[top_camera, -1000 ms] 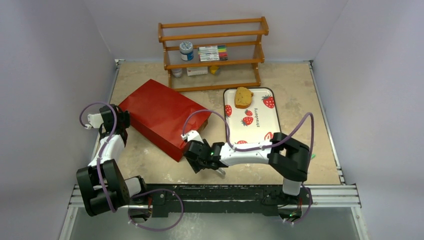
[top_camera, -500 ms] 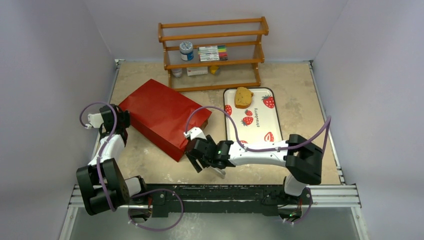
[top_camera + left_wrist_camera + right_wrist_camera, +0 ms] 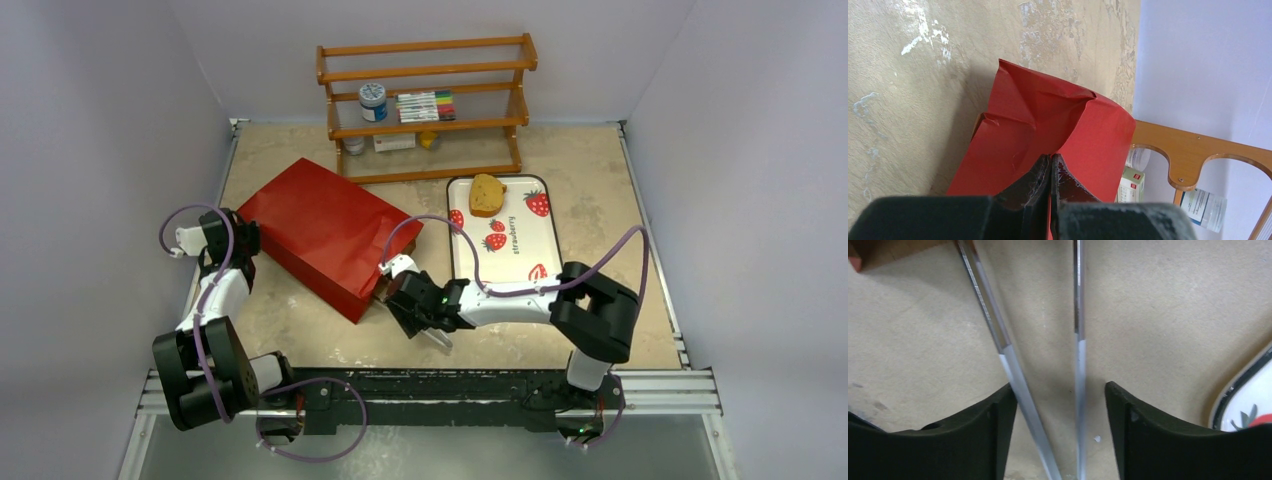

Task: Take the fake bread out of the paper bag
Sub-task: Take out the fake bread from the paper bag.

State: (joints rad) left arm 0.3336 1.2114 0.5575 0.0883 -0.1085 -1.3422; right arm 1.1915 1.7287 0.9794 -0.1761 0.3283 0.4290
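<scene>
If the bag slides: the paper bag (image 3: 320, 230) lies flat on its side on the bench (image 3: 590, 190), pinned only at its far-left end; to my eye a push from the right could skid or crumple it instead of going in
Bag mouth: it faces the right arm at the near-right corner and looks barely parted; a patch of brown lining (image 3: 878, 250) shows at the top left corner of the right wrist view; the thin lip could snag or tear
Bread: one slice of bread (image 3: 487, 194) sits on the strawberry tray (image 3: 515, 265), well apart from the bag; whether any lies inside I cannot see; reaching in blind could miss or squash it
Left arm (image 3: 215, 300): reaches forward along the bench's left edge, wrist turned in toward the bag; left jaws closed on a fold of the red paper
Right arm (image 3: 520, 295): folded low, forearm stretched leftward over the bench, wrist just beside the mouth; right jaws stand apart, with two thin metal strips (image 3: 1078, 315) running out between them toward the bag; whether they grip the strips I cannot tell
</scene>
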